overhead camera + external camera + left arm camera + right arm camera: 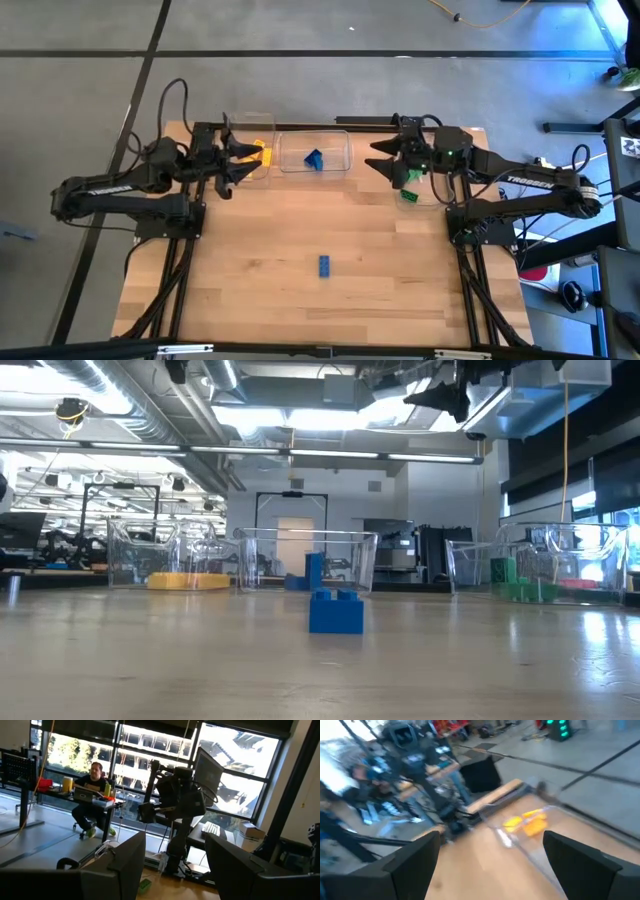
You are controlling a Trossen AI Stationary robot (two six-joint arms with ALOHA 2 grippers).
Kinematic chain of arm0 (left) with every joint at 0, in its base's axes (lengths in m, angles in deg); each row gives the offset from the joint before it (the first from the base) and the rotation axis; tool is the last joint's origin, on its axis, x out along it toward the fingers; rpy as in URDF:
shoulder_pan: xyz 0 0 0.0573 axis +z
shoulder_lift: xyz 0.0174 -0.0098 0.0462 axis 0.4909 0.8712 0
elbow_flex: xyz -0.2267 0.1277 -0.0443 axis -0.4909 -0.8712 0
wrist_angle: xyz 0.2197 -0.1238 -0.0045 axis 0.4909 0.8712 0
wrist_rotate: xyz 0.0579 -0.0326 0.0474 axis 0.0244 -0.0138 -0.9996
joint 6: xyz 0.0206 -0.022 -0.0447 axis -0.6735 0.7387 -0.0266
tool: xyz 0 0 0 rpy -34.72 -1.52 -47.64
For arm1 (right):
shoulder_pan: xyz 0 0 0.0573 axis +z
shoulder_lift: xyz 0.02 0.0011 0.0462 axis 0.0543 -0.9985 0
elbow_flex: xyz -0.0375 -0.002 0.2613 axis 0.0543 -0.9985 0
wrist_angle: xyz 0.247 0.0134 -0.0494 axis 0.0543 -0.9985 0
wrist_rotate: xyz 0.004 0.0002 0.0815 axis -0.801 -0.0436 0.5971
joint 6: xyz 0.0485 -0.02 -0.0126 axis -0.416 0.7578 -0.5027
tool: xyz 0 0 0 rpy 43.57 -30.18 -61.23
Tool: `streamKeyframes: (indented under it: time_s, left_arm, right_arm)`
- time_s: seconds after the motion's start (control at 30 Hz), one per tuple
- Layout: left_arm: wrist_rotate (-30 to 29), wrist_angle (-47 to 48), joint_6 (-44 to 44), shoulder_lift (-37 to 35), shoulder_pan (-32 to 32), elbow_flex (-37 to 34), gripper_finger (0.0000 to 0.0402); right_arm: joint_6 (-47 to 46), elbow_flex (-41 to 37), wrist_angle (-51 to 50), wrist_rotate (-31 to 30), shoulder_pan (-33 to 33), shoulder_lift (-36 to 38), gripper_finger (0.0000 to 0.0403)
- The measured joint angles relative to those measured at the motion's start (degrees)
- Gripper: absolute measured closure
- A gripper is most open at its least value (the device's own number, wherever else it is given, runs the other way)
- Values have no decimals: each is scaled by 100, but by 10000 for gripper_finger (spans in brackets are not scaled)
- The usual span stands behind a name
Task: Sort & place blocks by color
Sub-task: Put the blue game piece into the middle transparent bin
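Note:
One blue block [326, 265] [335, 611] lies flat on the wooden table, near its middle. Three clear bins stand in a row at the far edge. The left one holds yellow blocks [263, 153] [527, 822], the middle one two blue blocks [314, 159] [308, 572], and the right one green blocks [408, 194] [522, 588]. My left gripper [252, 162] [172, 870] hangs open, high over the left bin. My right gripper [374, 156] [492, 865] hangs open, high between the middle and right bins. Neither has anything between its fingers.
Both arms' dark frames stand along the table's left and right sides. The table's middle and near part carries only the lone blue block. Beyond the table, a person [92, 782] sits at a desk in the room.

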Motion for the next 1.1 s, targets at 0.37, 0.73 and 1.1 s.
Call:
streamKeyframes:
  time_s: [0.37,0.73,1.1]
  left_arm:
    - [-107,-167,256,-27,0,4,205]
    - [-473,-147,-102,-27,2,4,205]
    - [-437,-88,-13,-27,2,4,205]
  right_arm:
    - [-1647,318,-197,410,1488,-1055,47]
    - [-4855,3259,-3602,-1846,3407,-3913,47]
    - [-5955,5832,-5320,-1366,3598,-6904,47]
